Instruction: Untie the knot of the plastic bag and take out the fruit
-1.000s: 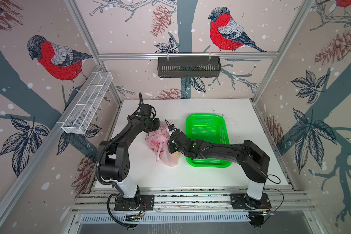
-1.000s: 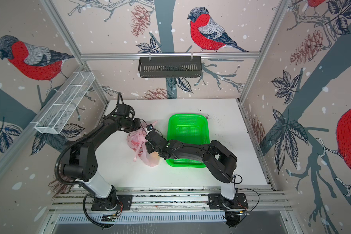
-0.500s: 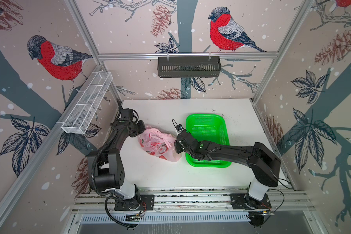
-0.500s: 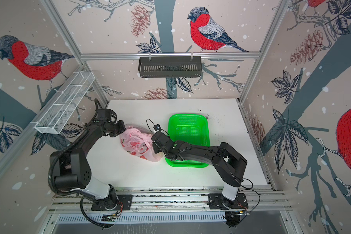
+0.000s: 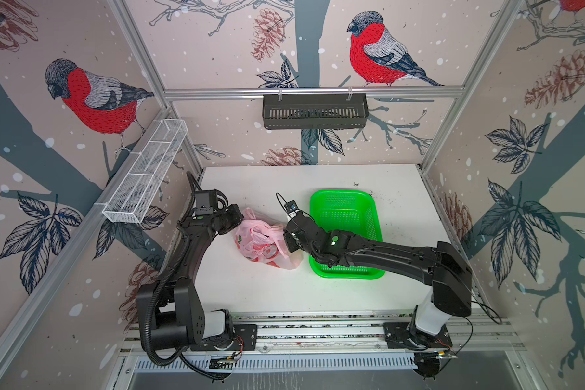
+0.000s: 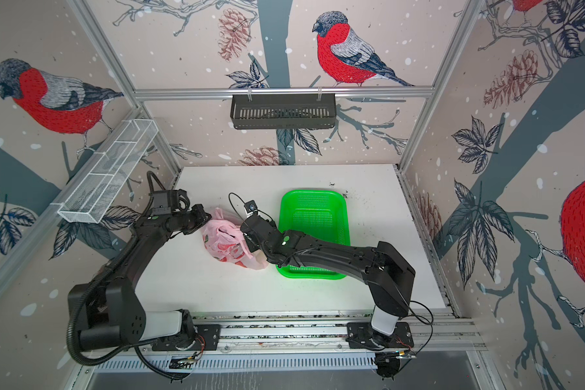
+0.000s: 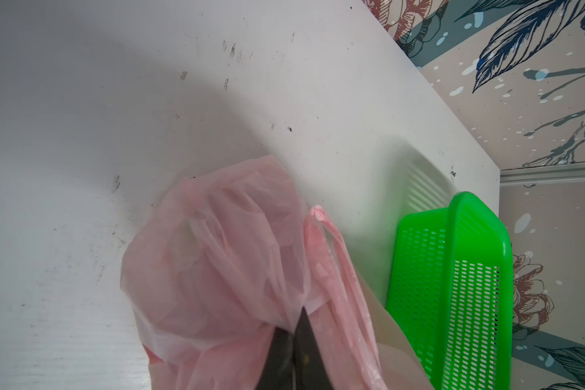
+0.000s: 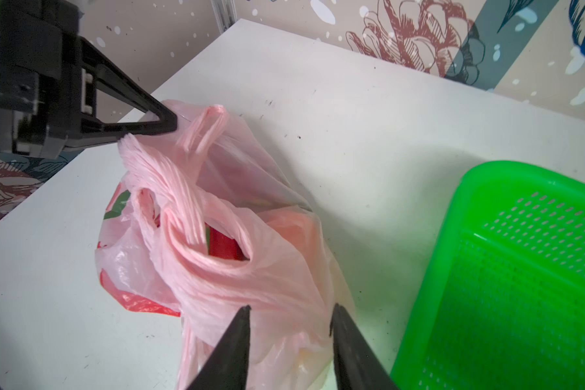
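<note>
plastic bag (image 5: 264,246) on table (image 5: 318,293) | basket (image 5: 345,216) just right of bag

Two black arms meet near the middle of the workspace. The left arm (image 5: 186,263), rooted at about seven o'clock, rises toward twelve, then turns its wrist toward three o'clock. The left gripper (image 5: 238,219) has its jaws pressed tight together, pinching a fold of the plastic bag (image 5: 260,243). The right arm (image 5: 385,251), rooted at about five o'clock, stretches low toward nine o'clock with its forearm nearly level. The right gripper (image 5: 286,241) faces its partner across a short gap, and its two dark fingers (image 8: 232,351) stand apart with clear space between the tips.
</note>
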Robot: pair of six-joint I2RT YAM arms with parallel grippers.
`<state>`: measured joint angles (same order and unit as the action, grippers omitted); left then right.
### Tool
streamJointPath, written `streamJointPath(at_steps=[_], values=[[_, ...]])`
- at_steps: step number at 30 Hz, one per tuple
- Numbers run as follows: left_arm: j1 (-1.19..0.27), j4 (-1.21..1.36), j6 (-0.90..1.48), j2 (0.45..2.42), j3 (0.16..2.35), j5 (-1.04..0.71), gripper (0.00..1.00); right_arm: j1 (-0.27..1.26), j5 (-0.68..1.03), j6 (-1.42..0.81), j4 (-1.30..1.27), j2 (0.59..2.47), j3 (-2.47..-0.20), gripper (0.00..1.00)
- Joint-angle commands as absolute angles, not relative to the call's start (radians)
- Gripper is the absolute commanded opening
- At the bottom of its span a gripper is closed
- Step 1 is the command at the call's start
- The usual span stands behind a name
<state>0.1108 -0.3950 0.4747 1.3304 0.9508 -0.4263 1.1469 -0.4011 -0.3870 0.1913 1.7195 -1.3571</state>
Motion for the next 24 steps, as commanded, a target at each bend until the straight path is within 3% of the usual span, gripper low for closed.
streamJointPath(at_steps=[1, 10, 17, 24], values=[[0.115, -0.349, 0.485, 1.318, 0.939, -0.458, 0.03, 1.162, -0.438, -0.279, 0.243, 1.737, -1.419, 0.44], [0.115, -0.31, 0.493, 1.318, 0.901, -0.472, 0.03, 1.192, -0.315, -0.107, 0.261, 1.876, -1.576, 0.54], [0.115, -0.301, 0.494, 1.322, 0.895, -0.465, 0.03, 1.186, -0.302, -0.076, 0.319, 2.014, -1.691, 0.54], [0.115, -0.312, 0.488, 1.34, 0.926, -0.449, 0.02, 1.171, -0.282, -0.074, 0.336, 2.038, -1.705, 0.48]])
